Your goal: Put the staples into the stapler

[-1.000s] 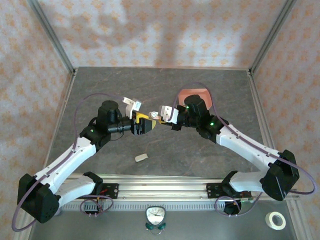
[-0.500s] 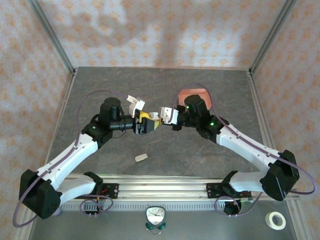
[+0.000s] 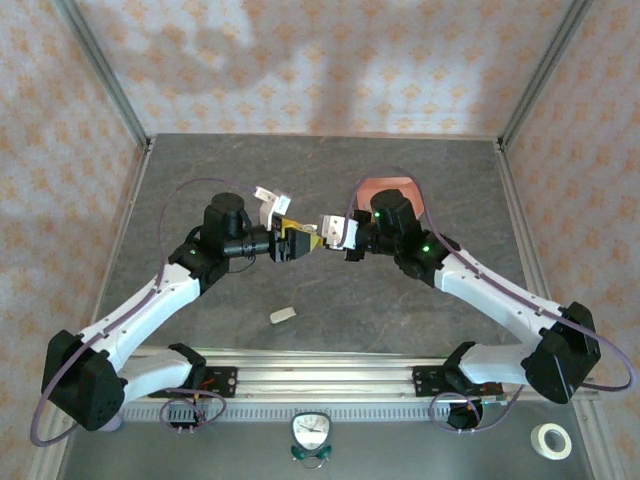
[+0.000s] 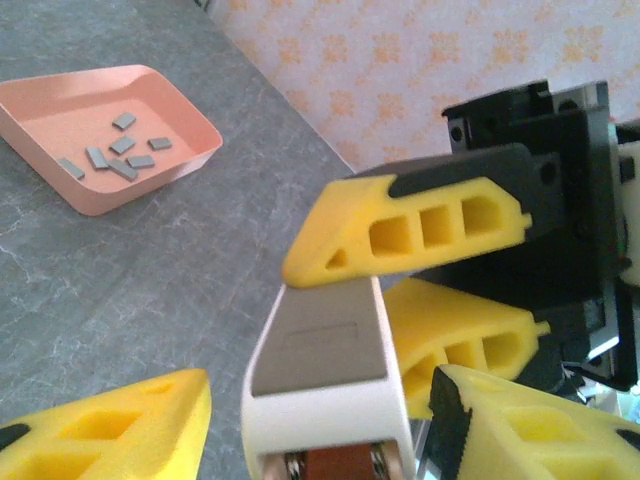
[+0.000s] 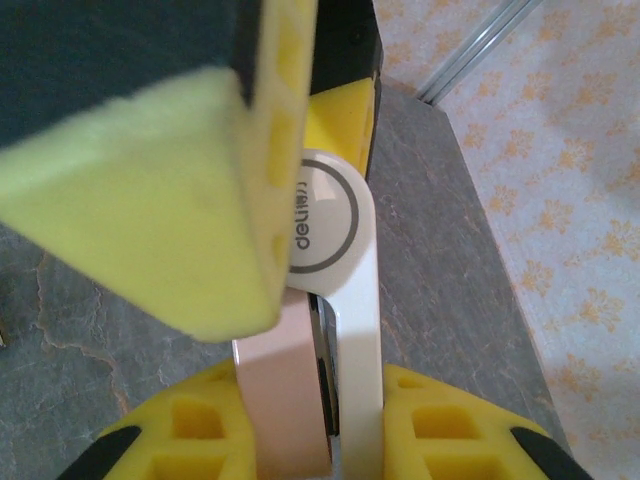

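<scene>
— At the fingertips, mid-table, what is happening?
— The right gripper (image 4: 345, 285) has its yellow foam fingers (image 4: 420, 225) pinched narrow on one end of a stapler (image 4: 322, 360), gripping it. The left gripper (image 4: 322, 400) has its own yellow fingers (image 4: 120, 425) half apart, one on either side of the stapler's other end. A slim gap shows beside one of them, so they are not clamped on it.
— What does the stapler look like?
— It has a white body with a grey pad on top, a dusty-pink part along one side, and a round badge reading "deli".
— And the staples?
— The staples (image 4: 122, 152) are about seven small dark grey bars. They lie loose and flat in a shallow salmon-pink tray (image 4: 150, 188). The tray sits toward the back of the table, well apart from the stapler.
— The surface and the room?
— The table (image 3: 330, 290) is dark grey with a stone pattern. The walls (image 3: 300, 60) are papered pale with orange floral motifs, and metal posts (image 3: 105, 70) stand at the corners.
— Anything else, or anything in the way?
— Seen from above, the right arm (image 3: 480, 285) covers the tray's near part. A small white block (image 3: 283, 315) lies on the table beside the left arm (image 3: 150, 300), well apart from the grippers. At the near edge, past a metal rail (image 3: 320, 380), sit a small dial timer (image 3: 311, 430) and a roll of tape (image 3: 550, 440).
</scene>
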